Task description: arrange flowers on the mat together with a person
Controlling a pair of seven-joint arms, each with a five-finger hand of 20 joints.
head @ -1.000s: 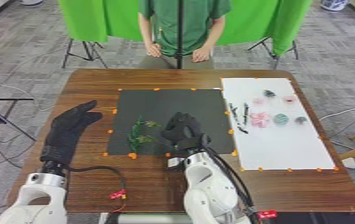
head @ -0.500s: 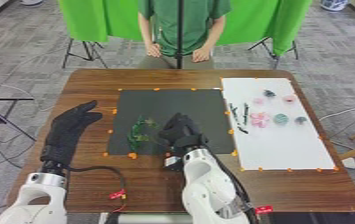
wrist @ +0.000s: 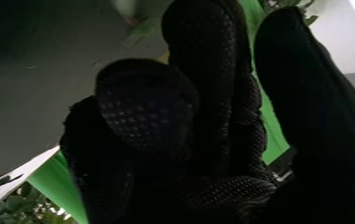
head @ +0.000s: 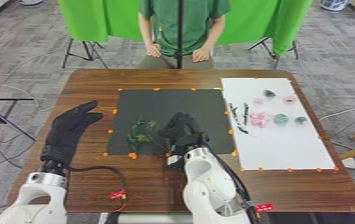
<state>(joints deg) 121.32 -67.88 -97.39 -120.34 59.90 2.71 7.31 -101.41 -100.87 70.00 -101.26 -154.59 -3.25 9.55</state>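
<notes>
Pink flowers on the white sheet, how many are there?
3: the largest pink flower beside the dark stems, a small pale one beyond it, another near the right edge of the white sheet.

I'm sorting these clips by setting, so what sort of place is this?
Probably a robotics lab or test room: a brown wooden table carries two mats, green cloth hangs behind it on stands, and robot arms end in a black-gloved left hand and right hand.
</notes>
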